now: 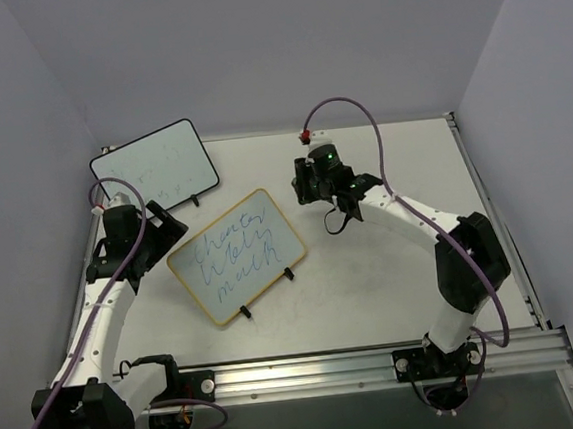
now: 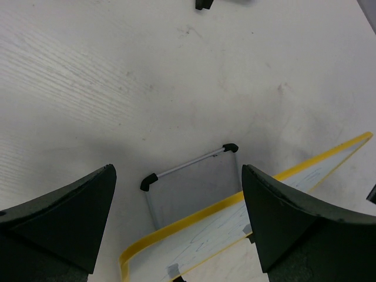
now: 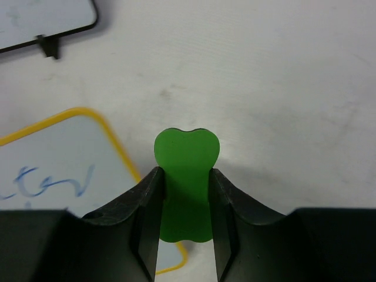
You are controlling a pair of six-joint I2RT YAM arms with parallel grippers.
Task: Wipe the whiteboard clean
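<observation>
Right gripper (image 3: 183, 176) hovering just off the far right corner of the whiteboard (image 1: 236, 256), jaws clamped on the sides of a green eraser (image 3: 187, 150) that sticks out past the fingertips. Left gripper (image 2: 178, 170) poised over the board's left end, jaws wide apart, gripping nothing.

Whiteboard left of centre on the table (image 1: 393, 285), turned at a slant, black feet (image 1: 290, 273) on the near long edge. Cannot tell whether flat or slightly propped. Three lines of blue writing (image 1: 232, 251) intact, so judged at the very start of wiping. Not to be mixed up with the black-framed board (image 1: 154, 166) behind it.

To do the step well:
- Bring the eraser down inside the nearest corner and set its free end flat on the white surface, not on the yellow frame.
- Press lightly: enough to lift ink, not enough to skid the board.
- Sweep along the lines of writing in overlapping passes, far line first, then toward the near edge.
- Consider lowering the left jaws onto the frame to pin it first, since it will likely slide under a sideways push.
- Watch for the eraser twisting in the grip.
</observation>
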